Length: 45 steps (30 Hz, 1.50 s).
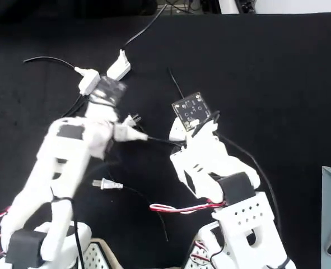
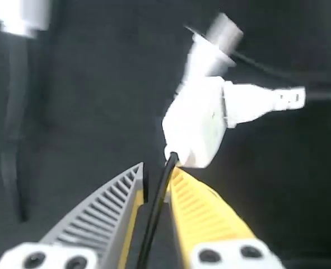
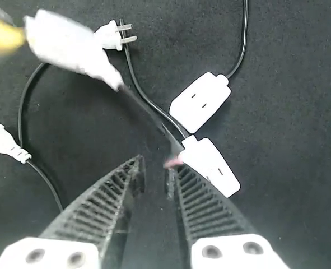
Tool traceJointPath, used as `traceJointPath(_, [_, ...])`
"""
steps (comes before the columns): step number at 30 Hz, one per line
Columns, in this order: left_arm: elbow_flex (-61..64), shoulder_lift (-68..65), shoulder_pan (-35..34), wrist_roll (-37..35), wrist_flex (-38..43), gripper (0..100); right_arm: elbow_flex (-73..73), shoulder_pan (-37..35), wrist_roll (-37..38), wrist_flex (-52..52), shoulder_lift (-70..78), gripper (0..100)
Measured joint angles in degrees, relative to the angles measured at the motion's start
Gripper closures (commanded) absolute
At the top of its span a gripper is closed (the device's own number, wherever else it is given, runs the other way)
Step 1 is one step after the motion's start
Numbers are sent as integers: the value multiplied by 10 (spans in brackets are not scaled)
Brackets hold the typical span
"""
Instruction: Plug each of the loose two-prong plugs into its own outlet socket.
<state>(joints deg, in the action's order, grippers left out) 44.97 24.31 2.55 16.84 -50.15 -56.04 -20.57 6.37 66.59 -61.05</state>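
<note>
Loose plug point(image 1: 106, 184) flat on black worktop point(image 1: 277, 67), between arms. Right end effector point(image 3: 154, 165): fingers slightly apart, nothing gripped; socket point(image 3: 210, 165) on worktop below one fingertip. Left end effector point(image 2: 158, 168) clamped on black cord point(image 2: 154, 213) just behind second socket point(image 2: 196, 131); plug point(image 2: 260, 103) sits against its side. Beyond, second loose plug point(image 3: 115, 35).
</note>
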Motion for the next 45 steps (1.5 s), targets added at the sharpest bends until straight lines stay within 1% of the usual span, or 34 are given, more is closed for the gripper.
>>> traceJointPath(4, [-55,-4,-59,0,0,931,0,0,0,0,0,933])
traceJointPath(9, [-102,-4,-90,0,0,931,0,0,0,0,0,933])
traceJointPath(14, [-109,-16,-120,0,45,930,0,0,0,0,0,933])
traceJointPath(19, [-124,-72,-160,0,82,861,0,0,0,0,0,933])
traceJointPath(26, [-239,-181,-236,-24,91,844,0,0,0,0,0,932])
traceJointPath(28, [-269,-214,-247,-24,91,788,0,0,0,0,0,932])
traceJointPath(31, [-294,-241,-258,-27,91,670,-13,0,0,-4,0,932])
traceJointPath(33, [-302,-242,-264,-28,83,663,-22,0,0,-16,0,931])
traceJointPath(37, [-307,-220,-269,-66,40,668,-28,0,0,-24,0,931])
traceJointPath(42, [-308,-129,-268,-66,-33,668,-28,0,0,-24,0,930])
traceJointPath(45, [-294,-69,-250,-66,-76,668,-28,0,0,-24,0,930])
